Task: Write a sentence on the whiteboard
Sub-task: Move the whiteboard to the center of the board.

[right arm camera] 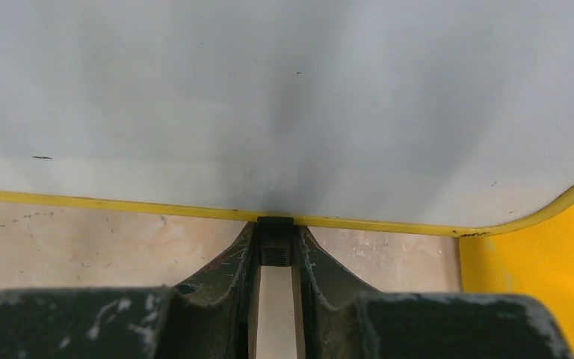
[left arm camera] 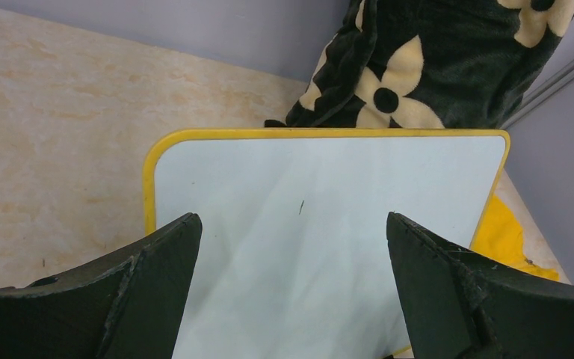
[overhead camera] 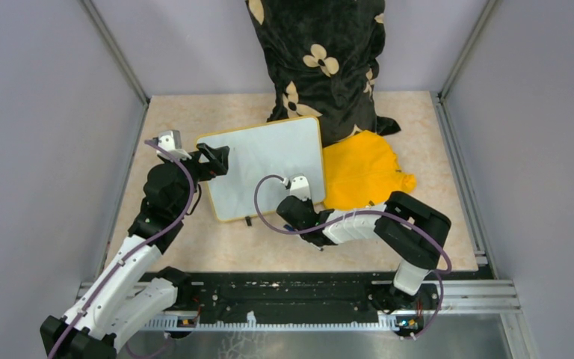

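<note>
Right claw (right arm camera: pixel 275 253) pinches one black clip (right arm camera: pixel 275 233) on the whiteboard's (overhead camera: pixel 269 161) near edge. Left claw (left arm camera: pixel 291 223) gapes wide over its left edge. One yellow cloth (overhead camera: pixel 362 176) touches the right edge; bench (overhead camera: pixel 194 250) shows along the near edge.

The desk (overhead camera: pixel 194 250) is a beige, marble-patterned slab enclosed by pale grey panels (overhead camera: pixel 45 112). On its middle lies a small rectangular glossy whiteboard (overhead camera: pixel 265 161) with rounded corners and a thin yellow frame, set slightly askew. A crumpled yellow cloth (overhead camera: pixel 362 173) lies against the board's right edge. A black fabric bundle with cream flowers (overhead camera: pixel 321 60) stands at the far edge, just behind the board's far right corner.
</note>
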